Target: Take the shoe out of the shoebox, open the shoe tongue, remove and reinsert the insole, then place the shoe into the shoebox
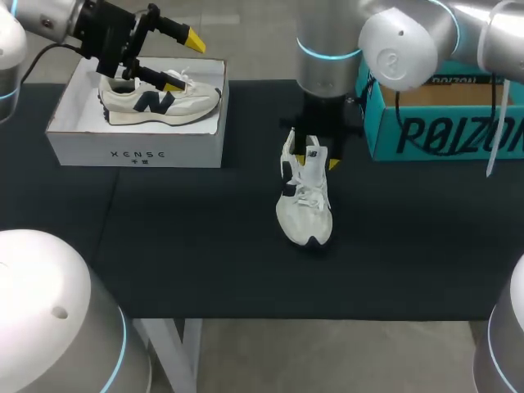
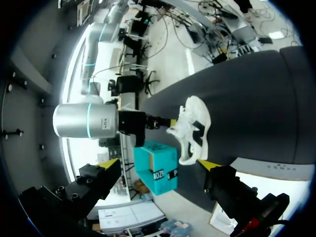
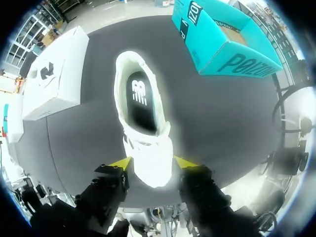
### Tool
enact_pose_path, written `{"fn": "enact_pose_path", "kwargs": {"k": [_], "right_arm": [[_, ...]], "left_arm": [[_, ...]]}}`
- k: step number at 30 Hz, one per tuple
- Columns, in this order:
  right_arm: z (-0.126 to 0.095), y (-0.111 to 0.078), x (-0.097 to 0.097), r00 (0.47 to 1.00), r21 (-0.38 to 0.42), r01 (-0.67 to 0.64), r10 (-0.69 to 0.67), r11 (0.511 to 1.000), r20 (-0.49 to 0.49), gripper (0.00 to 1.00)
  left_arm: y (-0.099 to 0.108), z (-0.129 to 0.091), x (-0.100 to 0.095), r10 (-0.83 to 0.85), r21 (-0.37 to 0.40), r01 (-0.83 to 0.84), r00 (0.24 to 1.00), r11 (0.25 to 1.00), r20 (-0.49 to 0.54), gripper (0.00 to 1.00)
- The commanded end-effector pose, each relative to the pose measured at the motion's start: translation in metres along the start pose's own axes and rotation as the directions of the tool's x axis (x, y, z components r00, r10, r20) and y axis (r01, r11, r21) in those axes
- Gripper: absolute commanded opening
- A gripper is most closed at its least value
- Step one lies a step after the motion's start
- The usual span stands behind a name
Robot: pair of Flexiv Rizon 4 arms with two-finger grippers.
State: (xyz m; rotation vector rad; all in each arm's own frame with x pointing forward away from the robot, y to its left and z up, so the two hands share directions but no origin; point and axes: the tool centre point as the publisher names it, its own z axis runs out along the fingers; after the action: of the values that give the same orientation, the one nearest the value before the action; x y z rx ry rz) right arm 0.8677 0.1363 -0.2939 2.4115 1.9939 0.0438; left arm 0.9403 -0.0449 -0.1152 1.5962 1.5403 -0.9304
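Shoe (image 1: 304, 205) out on the table (image 1: 205, 246), between white box (image 1: 135, 151) and teal box (image 1: 442, 131). Right gripper (image 3: 153, 163) straddles one end; still closing, not yet clamped. Left gripper (image 1: 183, 59) hangs spread, empty. Light, soft upper, so the stiffer heel collar looks the surest hold.

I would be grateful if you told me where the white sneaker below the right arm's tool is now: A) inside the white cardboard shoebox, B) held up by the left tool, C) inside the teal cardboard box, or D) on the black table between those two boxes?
D: the white sneaker rests on the black table, between the white cardboard shoebox and the teal cardboard box, with the right tool at it.
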Motion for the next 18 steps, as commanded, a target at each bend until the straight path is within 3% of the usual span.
{"fn": "enact_pose_path", "kwargs": {"k": [1, 18], "right_arm": [[0.014, 0.009, 0.002, 1.0, 0.013, 0.003, -0.003, 1.0, -0.006, 0.0], [0.048, 0.036, 0.016, 0.999, 0.056, 0.04, -0.039, 0.998, -0.009, 0.0]], "left_arm": [[-0.001, 0.0, 0.0, 0.0, -0.001, 0.0, 1.0, 1.0, -0.003, 1.0], [-0.001, 0.0, 0.0, 0.0, -0.001, 0.0, 1.0, 1.0, -0.003, 1.0]]}}
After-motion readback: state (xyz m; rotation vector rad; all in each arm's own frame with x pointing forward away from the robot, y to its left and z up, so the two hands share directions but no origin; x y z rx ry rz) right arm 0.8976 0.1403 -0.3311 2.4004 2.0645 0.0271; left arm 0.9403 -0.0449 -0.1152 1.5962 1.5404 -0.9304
